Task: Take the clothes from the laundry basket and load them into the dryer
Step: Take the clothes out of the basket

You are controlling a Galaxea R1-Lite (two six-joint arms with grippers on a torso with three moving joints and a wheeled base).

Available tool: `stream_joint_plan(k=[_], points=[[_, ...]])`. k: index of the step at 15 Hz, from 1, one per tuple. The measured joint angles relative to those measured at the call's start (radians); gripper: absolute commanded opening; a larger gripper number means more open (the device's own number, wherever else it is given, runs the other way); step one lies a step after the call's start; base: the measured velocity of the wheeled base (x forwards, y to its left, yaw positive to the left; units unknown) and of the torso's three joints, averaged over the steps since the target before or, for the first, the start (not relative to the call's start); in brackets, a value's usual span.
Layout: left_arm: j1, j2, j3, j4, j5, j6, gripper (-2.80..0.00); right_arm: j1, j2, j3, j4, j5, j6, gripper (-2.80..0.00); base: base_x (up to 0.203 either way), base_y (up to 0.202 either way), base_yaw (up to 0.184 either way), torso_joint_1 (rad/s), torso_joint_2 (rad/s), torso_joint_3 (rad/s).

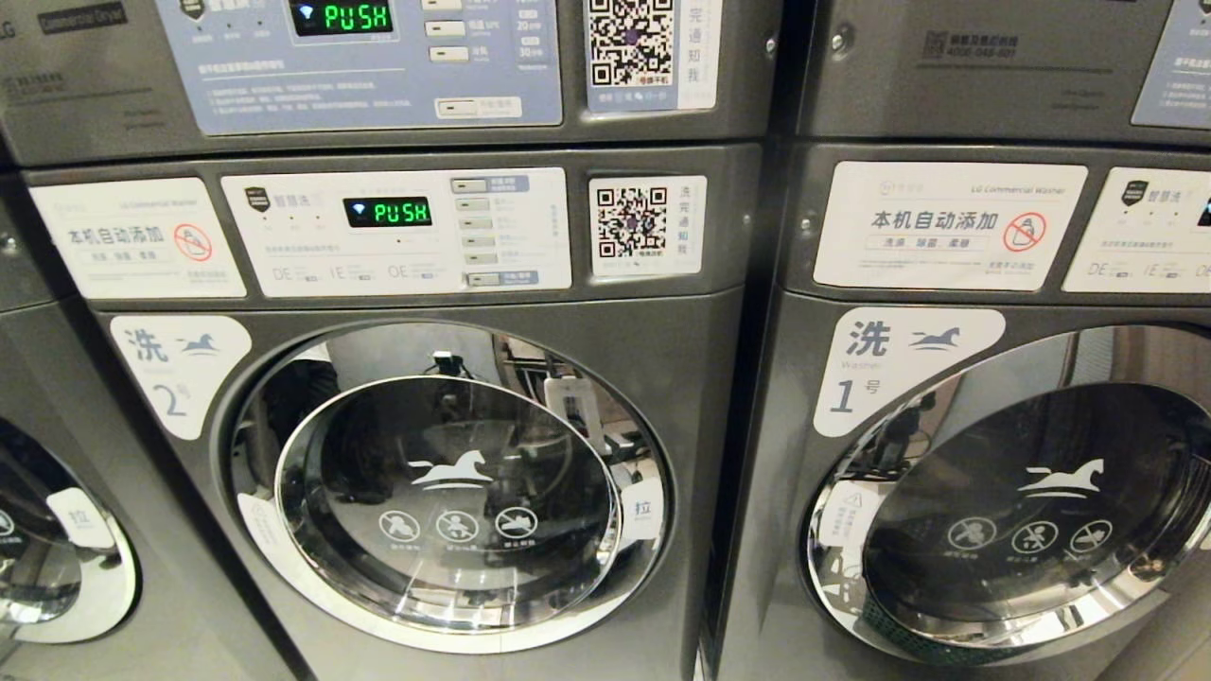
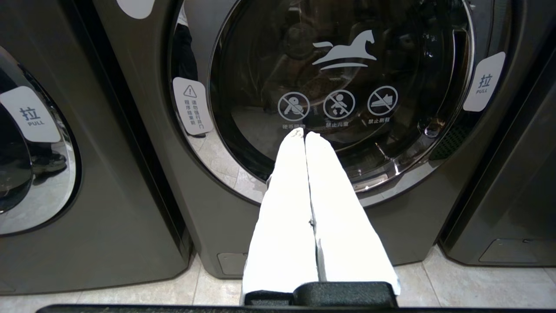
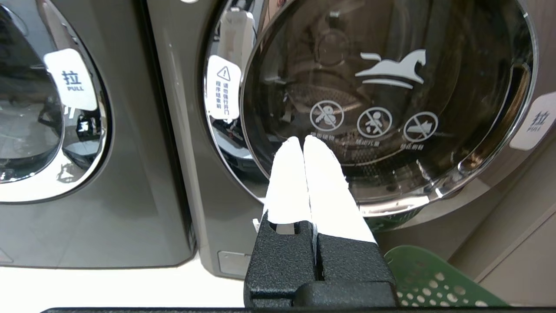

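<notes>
1. Two machines fill your head view: machine 2 [image 1: 454, 407] on the left and machine 1 [image 1: 993, 426] on the right, both with round glass doors closed.
2. Your display [image 1: 387, 212] on machine 2 reads PUSH in green, and the stacked unit above shows the same word.
3. Neither arm shows in your head view; you see each gripper only from its own wrist camera.
4. Your left gripper [image 2: 304, 135] is clenched and empty, its white fingers [image 2: 282, 217] pressed together, pointing at the lower part of a closed door [image 2: 347, 87] without touching it.
5. Your right gripper [image 3: 303, 140] is also clenched on nothing, fingers [image 3: 330, 195] together, aimed at the lower part of another closed door [image 3: 391, 95].
6. Your basket [image 3: 430, 282] is green and perforated; only part of it shows, on the floor just beside the right gripper, near the front of the right machine. You cannot tell from here whether clothes lie in it.
7. White PULL tabs [image 2: 484, 82] sit at the door rims.
8. Pale tiles [image 2: 456, 282] make up the floor in front of the machines.
</notes>
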Motion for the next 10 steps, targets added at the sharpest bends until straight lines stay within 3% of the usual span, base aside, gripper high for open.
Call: stream_joint_plan(k=[10], points=[[0.000,0.000,0.000,0.000,0.000,0.002,-2.80,0.000,0.000,-0.003,0.004,-0.002,0.014,-2.80,0.000,0.000,0.000,0.003,0.00,-0.192]])
